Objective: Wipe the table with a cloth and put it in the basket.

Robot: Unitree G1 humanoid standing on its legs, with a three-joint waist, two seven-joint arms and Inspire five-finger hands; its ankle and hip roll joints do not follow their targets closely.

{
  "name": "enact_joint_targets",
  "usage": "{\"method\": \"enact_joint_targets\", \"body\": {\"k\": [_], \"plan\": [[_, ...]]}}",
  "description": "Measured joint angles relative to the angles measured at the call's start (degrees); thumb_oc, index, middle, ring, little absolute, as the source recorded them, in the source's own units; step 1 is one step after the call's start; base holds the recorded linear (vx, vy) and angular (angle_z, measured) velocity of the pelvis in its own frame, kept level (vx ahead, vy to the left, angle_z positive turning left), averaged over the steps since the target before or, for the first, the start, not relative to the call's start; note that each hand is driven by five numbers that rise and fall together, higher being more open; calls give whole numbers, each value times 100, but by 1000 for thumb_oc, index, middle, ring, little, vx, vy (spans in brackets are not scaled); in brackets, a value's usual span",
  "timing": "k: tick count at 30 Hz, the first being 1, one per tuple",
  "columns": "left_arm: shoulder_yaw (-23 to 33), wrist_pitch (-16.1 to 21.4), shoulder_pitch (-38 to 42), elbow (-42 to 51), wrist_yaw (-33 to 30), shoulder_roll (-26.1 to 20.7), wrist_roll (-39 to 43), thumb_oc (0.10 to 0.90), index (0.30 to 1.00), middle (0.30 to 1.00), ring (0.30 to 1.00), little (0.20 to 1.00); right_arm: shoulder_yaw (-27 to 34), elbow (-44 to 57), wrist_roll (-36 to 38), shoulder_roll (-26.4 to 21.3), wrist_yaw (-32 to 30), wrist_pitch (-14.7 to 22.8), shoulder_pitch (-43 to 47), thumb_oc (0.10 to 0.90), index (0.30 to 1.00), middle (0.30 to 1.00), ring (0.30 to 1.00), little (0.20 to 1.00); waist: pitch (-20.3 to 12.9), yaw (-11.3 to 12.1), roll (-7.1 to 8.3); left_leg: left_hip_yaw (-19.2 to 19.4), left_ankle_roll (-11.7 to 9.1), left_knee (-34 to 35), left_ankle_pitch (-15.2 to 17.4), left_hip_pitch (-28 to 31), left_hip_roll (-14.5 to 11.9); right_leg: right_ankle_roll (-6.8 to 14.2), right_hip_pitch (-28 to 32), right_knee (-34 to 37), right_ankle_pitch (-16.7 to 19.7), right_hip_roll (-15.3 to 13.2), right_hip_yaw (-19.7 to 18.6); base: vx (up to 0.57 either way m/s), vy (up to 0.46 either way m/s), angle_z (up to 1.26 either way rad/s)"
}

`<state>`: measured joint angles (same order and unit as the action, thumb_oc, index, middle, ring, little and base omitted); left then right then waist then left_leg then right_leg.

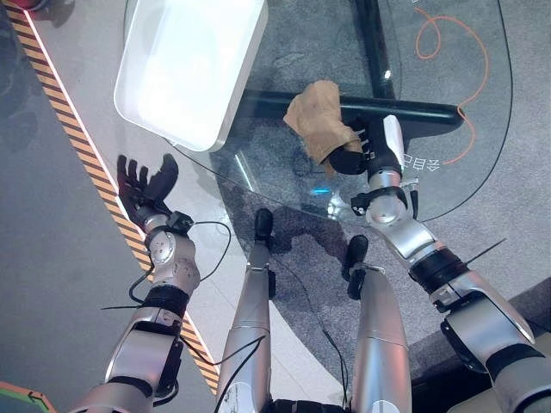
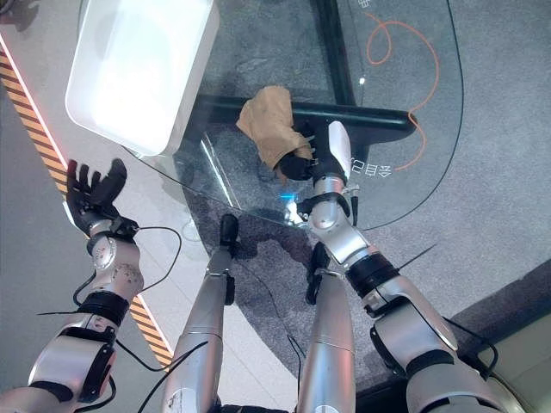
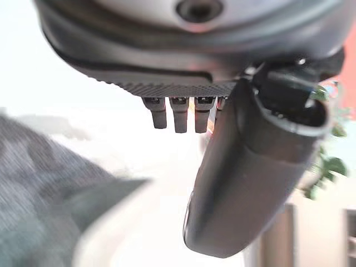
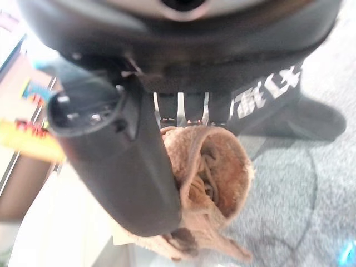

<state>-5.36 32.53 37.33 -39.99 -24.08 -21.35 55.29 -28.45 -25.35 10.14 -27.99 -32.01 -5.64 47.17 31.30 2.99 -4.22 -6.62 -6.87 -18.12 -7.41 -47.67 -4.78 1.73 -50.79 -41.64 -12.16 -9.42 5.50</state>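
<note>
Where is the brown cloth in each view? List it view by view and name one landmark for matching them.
Left eye view: cloth on the glass table, held in the right hand.
Right eye view: cloth at centre, beside the white basket.
Left wrist view: not in it.
Right wrist view: cloth bunched against the thumb.
Shared landmark: the black bar under the glass.

Both eye views look steeply down from the head, sharing the glass tabletop (image 1: 448, 172), the white basket (image 1: 185, 64) and both arms. Each wrist view looks along its own hand from very close; the right one meets the cloth (image 4: 214, 178).
</note>
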Motion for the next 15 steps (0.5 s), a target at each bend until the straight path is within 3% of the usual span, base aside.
{"method": "enact_joint_targets", "body": {"k": [10, 15], "plan": [[-28, 40, -143, 1611, 783, 246, -504, 800, 900, 900, 900, 900, 604, 802, -351, 91, 32, 335, -615, 100, 300, 300, 300, 200, 10, -117, 24, 7, 16, -8, 24, -10, -24, 4, -5, 16, 3, 32, -7, 2, -7, -1], [-57, -231, -177, 2208, 1182, 282, -442, 800, 900, 900, 900, 900, 711, 1083, -579, 135, 157, 475, -699, 100, 300, 300, 300, 200, 10, -181, 25, 22, 21, -9, 28, -38, -24, 12, -43, 26, 9, 35, -28, 0, 0, 0]]}}
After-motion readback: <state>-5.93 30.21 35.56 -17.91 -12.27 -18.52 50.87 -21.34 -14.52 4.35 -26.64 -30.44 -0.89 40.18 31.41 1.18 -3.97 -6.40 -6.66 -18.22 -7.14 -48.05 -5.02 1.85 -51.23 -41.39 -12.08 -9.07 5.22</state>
